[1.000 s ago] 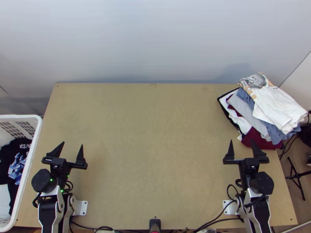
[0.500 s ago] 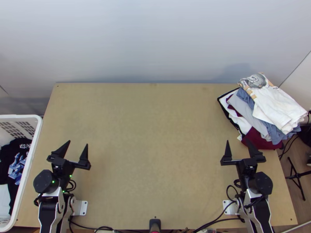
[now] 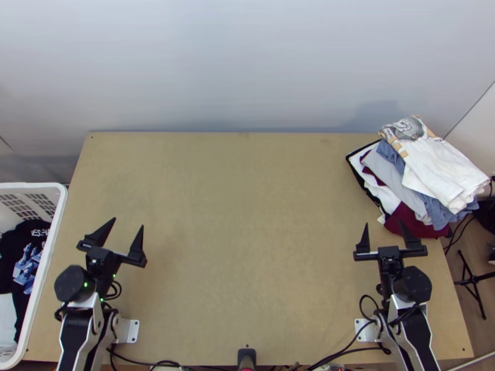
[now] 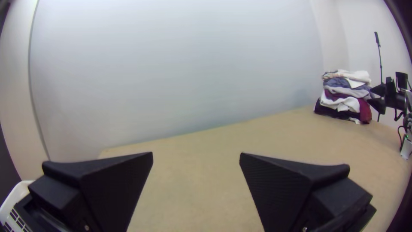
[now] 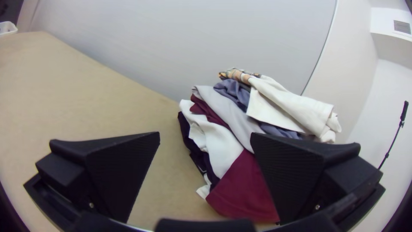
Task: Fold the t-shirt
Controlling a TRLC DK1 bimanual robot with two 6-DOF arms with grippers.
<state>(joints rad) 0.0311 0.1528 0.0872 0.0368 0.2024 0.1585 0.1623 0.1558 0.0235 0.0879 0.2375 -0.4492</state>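
Observation:
In the top view my left gripper (image 3: 128, 230) stands open over the table's near left part, nothing between its fingers; the left wrist view shows the same gripper (image 4: 196, 154) with its fingers wide apart. My right gripper (image 3: 385, 234) is open near the table's right edge, just short of a stack of folded clothes (image 3: 433, 167). In the right wrist view that gripper (image 5: 205, 136) has the clothes stack (image 5: 223, 141) beyond its fingers, not held. A white shirt with a printed part lies on top of the stack. Dark shirts (image 3: 25, 247) lie bunched in the basket.
A white laundry basket (image 3: 57, 230) stands against the table's left side. The bare wooden table (image 3: 235, 216) spreads between the arms, with a pale wall behind it. Black cables (image 3: 346, 339) run along the near edge, where a small dark device (image 3: 246, 357) also sits.
My left gripper has moved a little to the right and slightly up the picture. My right gripper shifted slightly left, then back right, turning a little. Both stayed open; the clothes have not moved.

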